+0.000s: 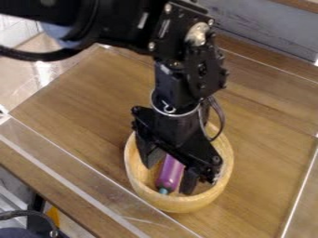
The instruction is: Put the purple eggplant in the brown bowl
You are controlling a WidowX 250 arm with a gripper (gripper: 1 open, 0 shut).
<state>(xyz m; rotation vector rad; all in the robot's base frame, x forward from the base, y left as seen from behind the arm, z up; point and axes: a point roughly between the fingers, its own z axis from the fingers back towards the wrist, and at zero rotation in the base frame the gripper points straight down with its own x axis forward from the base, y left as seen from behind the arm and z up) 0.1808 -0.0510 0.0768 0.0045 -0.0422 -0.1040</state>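
The purple eggplant lies inside the brown bowl, its teal-green stem end pointing toward the front rim. My gripper hangs straight down over the bowl with its black fingers spread on either side of the eggplant, open and no longer pinching it. The fingers and the arm hide much of the bowl's inside and its far rim.
The bowl stands on a wooden tabletop near its front edge. A clear plastic wall runs along the front and left. The black arm reaches in from the upper left.
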